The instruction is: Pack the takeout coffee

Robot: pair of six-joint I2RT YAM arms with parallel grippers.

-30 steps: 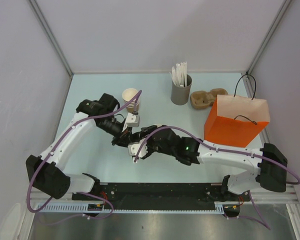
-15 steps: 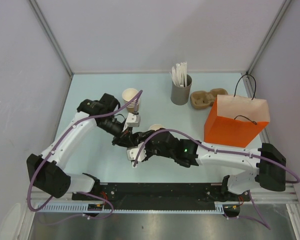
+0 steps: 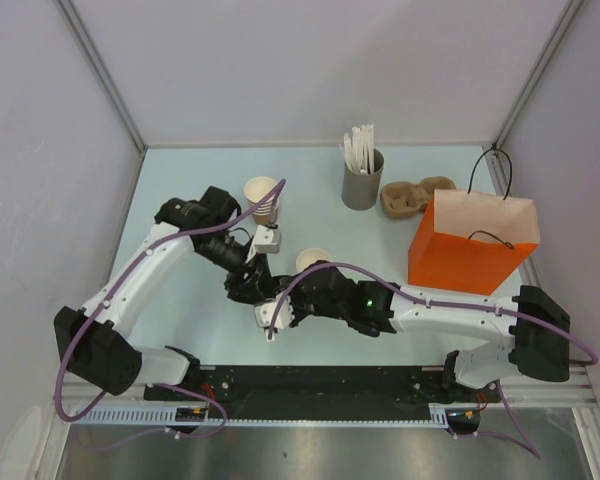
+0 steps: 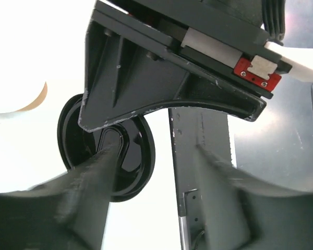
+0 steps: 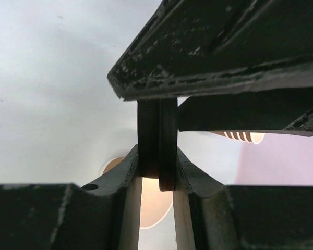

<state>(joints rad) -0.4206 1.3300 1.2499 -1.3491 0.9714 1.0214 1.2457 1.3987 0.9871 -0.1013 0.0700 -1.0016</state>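
A pale bench [image 3: 300,170] is seen from above. Both arms are folded in over its near middle. The left arm [image 3: 140,270] is bent at the elbow and reaches to the right. The right arm [image 3: 460,308] is laid low and reaches to the left, so that the two hands are brought close together.

An orange paper bag [image 3: 465,262] is stood upright at the right with its mouth open upward, well apart from the hands. Behind it a cardboard cup carrier [image 3: 408,197] is laid, and beside that a grey holder [image 3: 361,188] of white sticks is stood. A stack of lidless cups [image 3: 263,198] is stood just behind the left wrist.

The cup [image 3: 313,260] is stood upright on the bench, long axis vertical and uncovered mouth upward, just behind the right arm's wrist. Its black lid [image 5: 157,146] is kept apart from it, raised on edge. It is pinched across its thickness by the right hand [image 5: 157,159], whose fingers are narrowed onto it. The left hand [image 3: 255,290] is spread wide, with one finger against the lid's flat face; whether the lid is touched there cannot be told.
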